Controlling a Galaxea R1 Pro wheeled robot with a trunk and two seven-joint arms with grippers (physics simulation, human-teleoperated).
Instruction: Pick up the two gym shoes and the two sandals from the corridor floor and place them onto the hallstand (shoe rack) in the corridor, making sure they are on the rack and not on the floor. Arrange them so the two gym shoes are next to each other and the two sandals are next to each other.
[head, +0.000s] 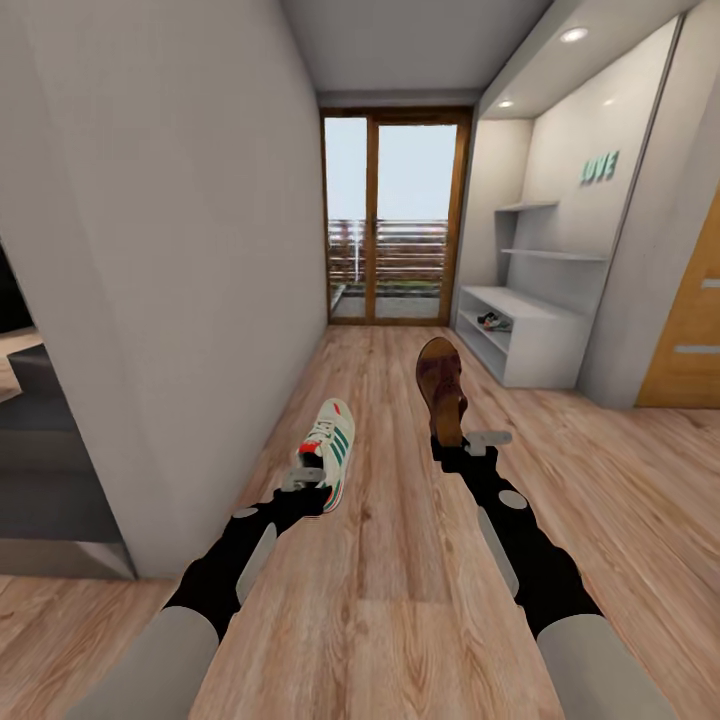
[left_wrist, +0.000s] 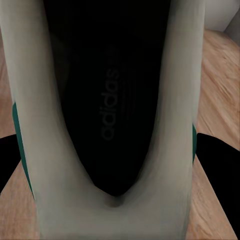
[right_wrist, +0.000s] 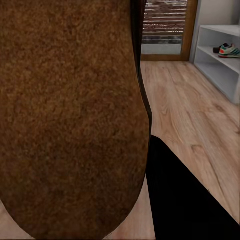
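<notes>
My left gripper (head: 311, 476) is shut on a white gym shoe (head: 330, 450) with green stripes, held above the corridor floor (head: 400, 560). The left wrist view looks into that gym shoe's dark insole (left_wrist: 110, 110), with a black finger (left_wrist: 220, 170) beside it. My right gripper (head: 463, 441) is shut on a brown sandal (head: 441, 388), held upright; its tan footbed (right_wrist: 70, 115) sits close to the right wrist camera. The light-grey hallstand (head: 525, 345) stands far right, down the corridor. A second gym shoe (head: 493, 321) lies on the hallstand's shelf (right_wrist: 216, 65), where the shoe (right_wrist: 227, 49) faces outward.
A glass door in a wooden frame (head: 396, 220) closes the corridor's far end. A white wall (head: 150, 250) runs along the left, with dark furniture (head: 40, 450) behind its corner. Stepped grey shelves (head: 555, 255) hang above the hallstand, and an orange-brown door (head: 690, 330) is at right.
</notes>
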